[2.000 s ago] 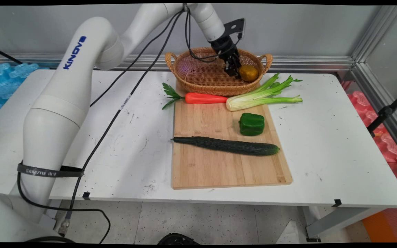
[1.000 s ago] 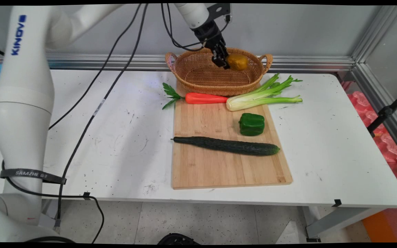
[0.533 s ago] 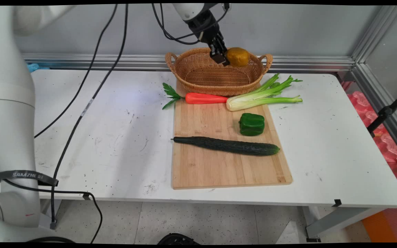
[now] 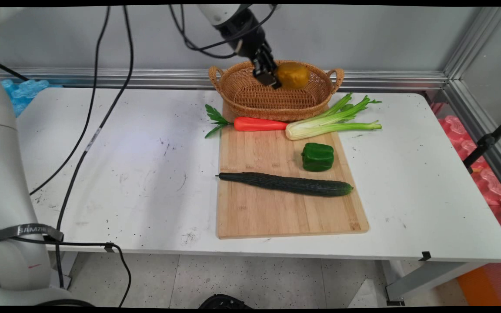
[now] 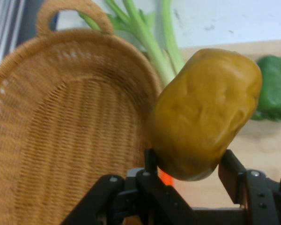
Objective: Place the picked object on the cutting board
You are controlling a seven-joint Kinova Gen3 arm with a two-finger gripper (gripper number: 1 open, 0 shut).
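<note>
You see: mustard-brown potato [image 4: 293, 75], tan woven basket [image 4: 250, 93], orange carrot [image 4: 259, 124], green pepper [image 4: 317, 157], dark-green cucumber [image 4: 287, 184], white speckled tabletop [image 4: 155, 174].

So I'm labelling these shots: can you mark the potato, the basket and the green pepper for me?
potato [image 5: 206, 112]: hand view, middle of its skin, above the fingers.
basket [image 4: 233, 93]: main view, left inner wall.
green pepper [image 4: 317, 157]: main view, middle of its top face.

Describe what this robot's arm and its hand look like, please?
The arm is built of smooth, rounded white segments. A black strap with pale lettering wraps its lower part, and loose black cables hang beside it. At the end sits a black gripper of jointed metal links with visible screws, ending in two flat black fingers.
</note>
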